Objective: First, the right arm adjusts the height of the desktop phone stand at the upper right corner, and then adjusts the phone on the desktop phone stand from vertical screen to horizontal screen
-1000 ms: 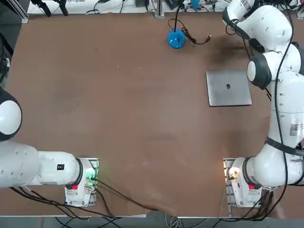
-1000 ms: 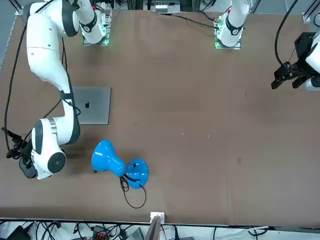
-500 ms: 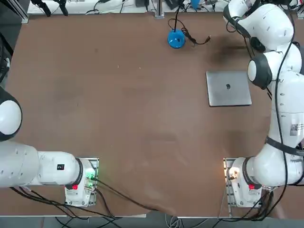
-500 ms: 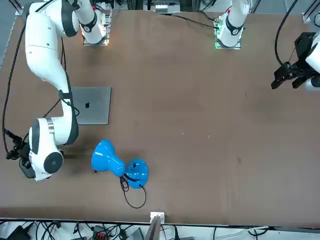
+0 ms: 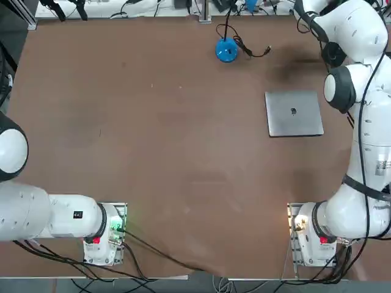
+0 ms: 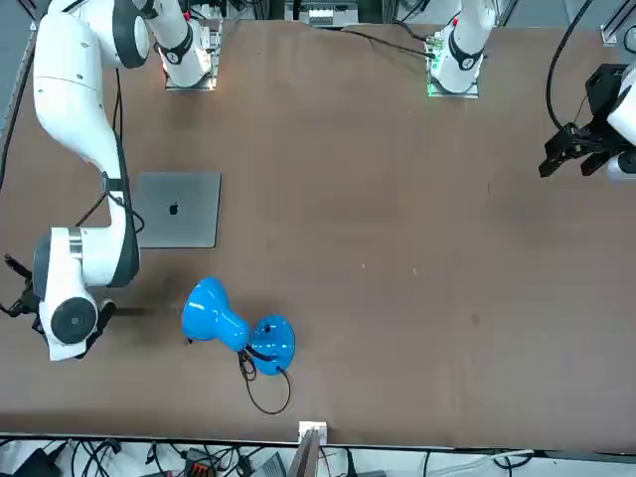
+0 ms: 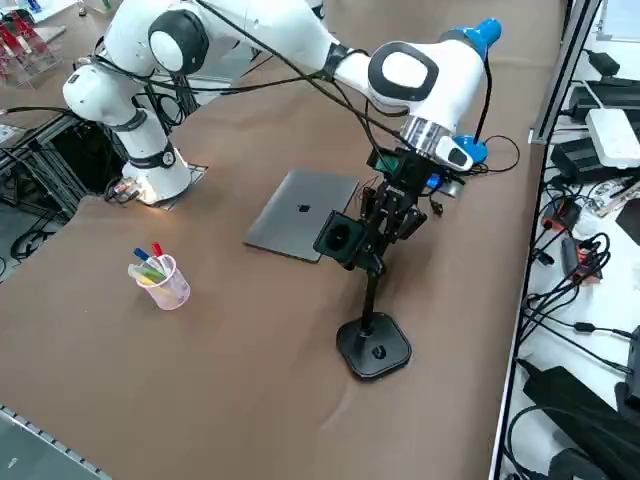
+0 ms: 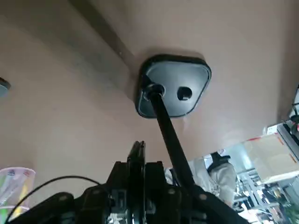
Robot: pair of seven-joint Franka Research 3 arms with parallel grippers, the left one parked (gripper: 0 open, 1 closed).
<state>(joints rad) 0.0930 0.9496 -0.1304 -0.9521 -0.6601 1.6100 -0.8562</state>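
from the robot's right side, left to right: a pinkish translucent cup of pens (image 7: 167,284) stands on the brown surface (image 7: 180,400); next, a flat grey metal laptop (image 7: 303,212); then the black phone stand (image 7: 373,347), its rounded base down on the surface, its thin pole rising to the black right gripper (image 8: 138,146), fingers narrow, drawn together, beside the pole; whether they touch it, i can't tell. further right, a glossy blue lamp (image 7: 484,36).
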